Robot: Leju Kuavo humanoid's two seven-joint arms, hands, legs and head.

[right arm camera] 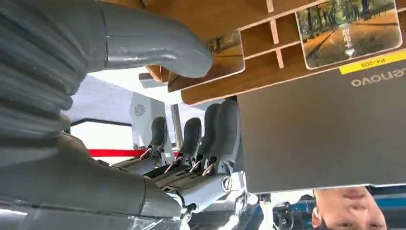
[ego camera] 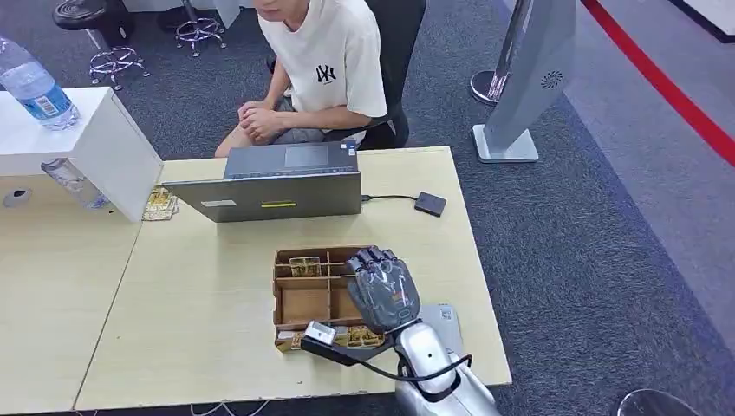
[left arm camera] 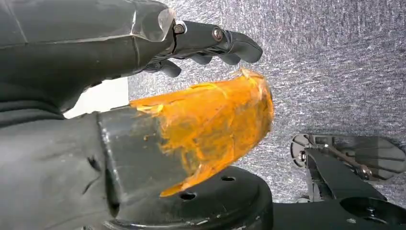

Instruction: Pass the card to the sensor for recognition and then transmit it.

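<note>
Right hand (ego camera: 384,289) hovers over the wooden tray's (ego camera: 289,303) right side, palm down, fingers spread with thumb (right arm camera: 158,45) near a card (right arm camera: 229,52), holding nothing, likely lining up a pick. Another card (ego camera: 305,265) lies in a rear slot. Sensor (ego camera: 430,204) sits beyond the tray, beside the laptop (ego camera: 273,182). Left hand (left arm camera: 143,43) hangs over carpet, fingers nearly straight, empty.
</note>
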